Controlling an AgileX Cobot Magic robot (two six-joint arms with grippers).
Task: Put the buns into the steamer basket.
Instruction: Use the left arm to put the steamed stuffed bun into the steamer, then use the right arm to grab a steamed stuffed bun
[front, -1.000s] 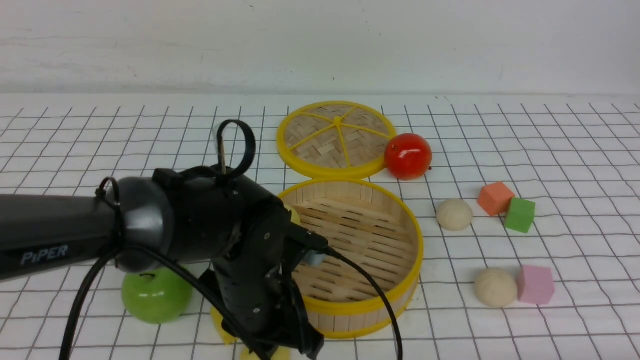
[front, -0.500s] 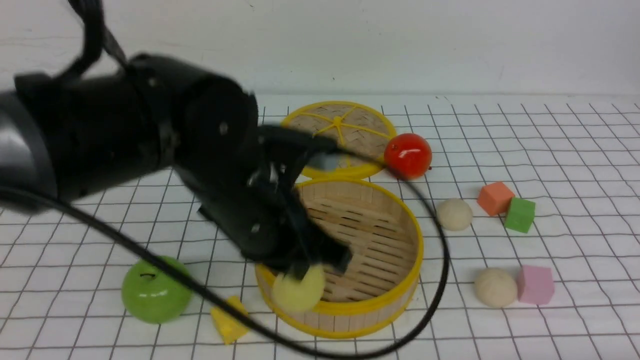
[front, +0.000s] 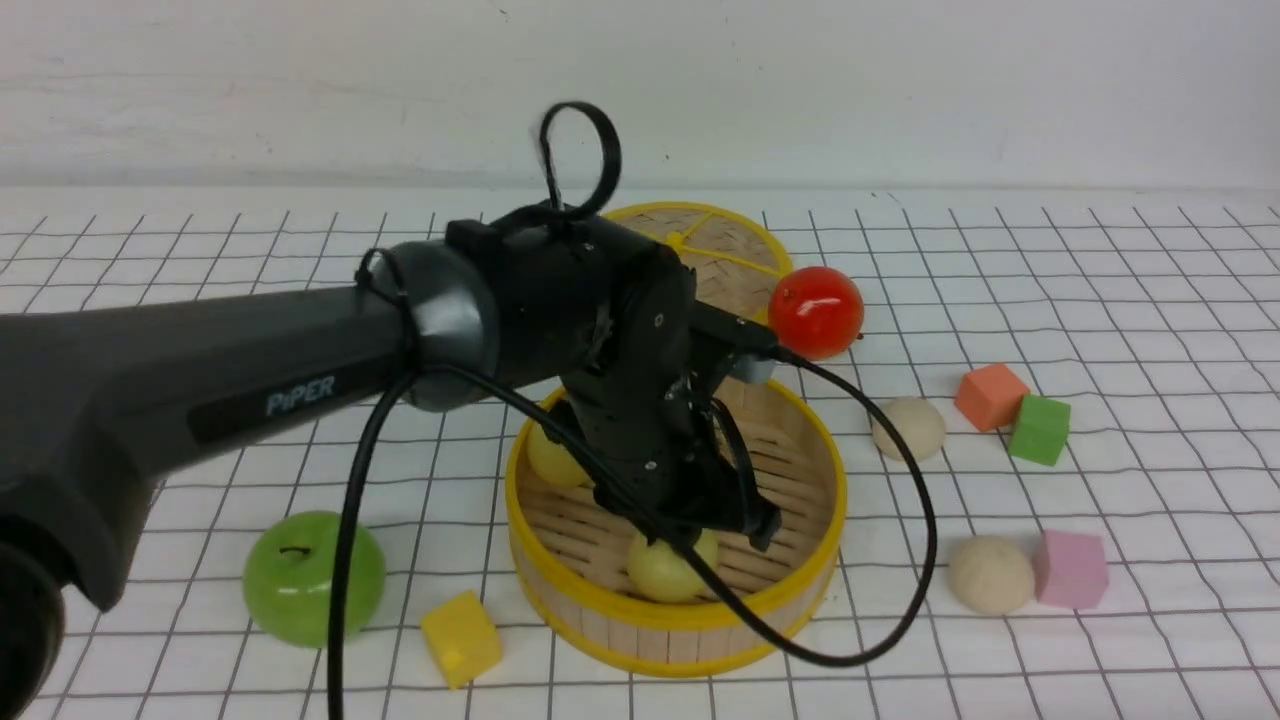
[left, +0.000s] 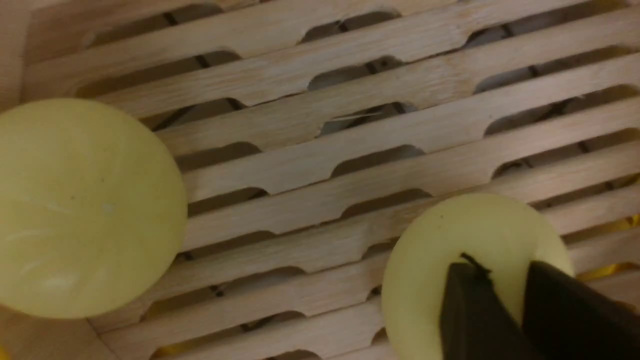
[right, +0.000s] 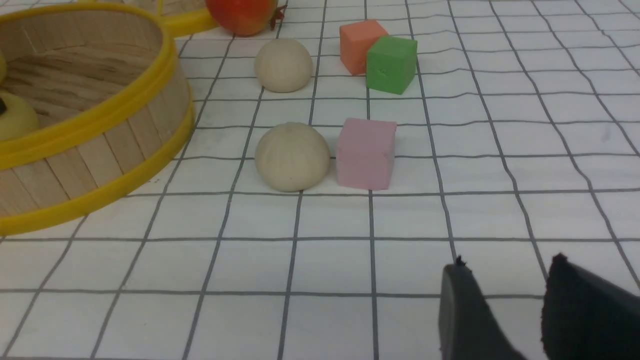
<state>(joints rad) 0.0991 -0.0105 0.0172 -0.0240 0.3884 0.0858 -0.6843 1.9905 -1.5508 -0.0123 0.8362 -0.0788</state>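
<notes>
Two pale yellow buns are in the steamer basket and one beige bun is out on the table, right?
No: two beige buns are out on the table, not one. The front view shows the far beige bun beside the orange cube and the near beige bun beside the pink cube. The left pale yellow bun and the front pale yellow bun are in the steamer basket.
</notes>
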